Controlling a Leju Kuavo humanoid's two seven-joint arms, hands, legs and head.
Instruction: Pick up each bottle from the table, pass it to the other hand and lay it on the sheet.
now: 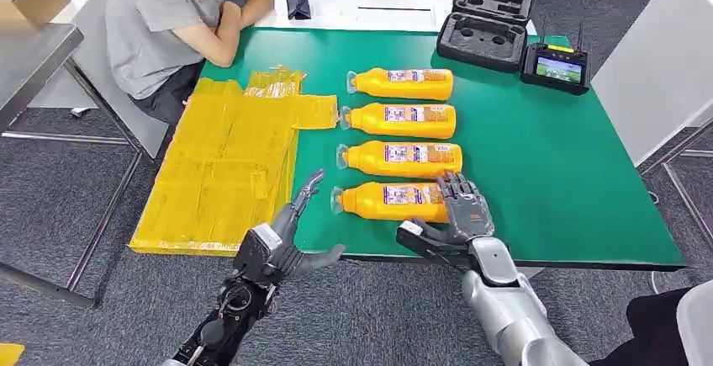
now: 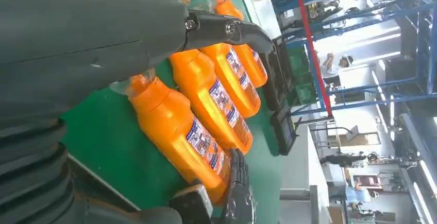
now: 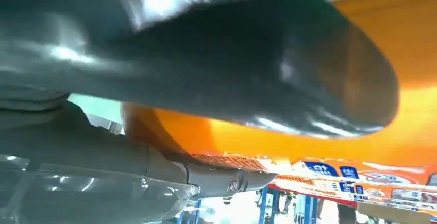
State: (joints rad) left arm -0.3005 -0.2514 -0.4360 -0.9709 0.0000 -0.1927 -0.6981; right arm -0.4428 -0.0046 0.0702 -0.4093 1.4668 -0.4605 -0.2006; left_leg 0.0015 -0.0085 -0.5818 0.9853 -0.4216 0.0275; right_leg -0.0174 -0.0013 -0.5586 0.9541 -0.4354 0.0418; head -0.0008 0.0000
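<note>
Orange, smooth plastic is our worry: the nearest bottle point(image 1: 391, 201) lies on its side at the table's point(image 1: 572, 172) six-o'clock edge, first in a row of four. Our right hand point(image 1: 458, 210) is at its base end, fingers over the top and thumb toward the edge; whether it grips yet, and how firmly, we cannot tell. If gripped so far from its middle, it could tip cap-down or slide out on lifting, and it might roll off the edge. Our left hand point(image 1: 290, 231) waits spread and empty at nine o'clock, beside the yellow sheet point(image 1: 223, 164).
</note>
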